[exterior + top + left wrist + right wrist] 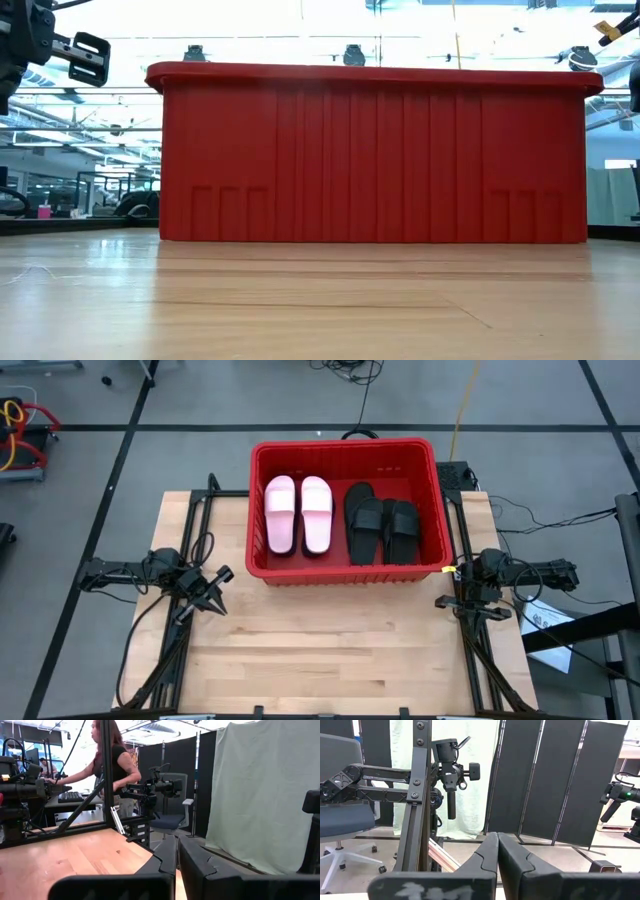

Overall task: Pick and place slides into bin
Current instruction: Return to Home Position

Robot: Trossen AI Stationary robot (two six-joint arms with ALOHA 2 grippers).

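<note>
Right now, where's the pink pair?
High view: the pink pair lies inside the red bin, on its left-arm side, with the black slides beside it.

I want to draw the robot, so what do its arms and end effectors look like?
The left arm and right arm are dark, thin and jointed, with black cables looping beside them. The left end effector and right end effector each have two dark fingers with stepped inner edges, narrowing to a tip.
</note>
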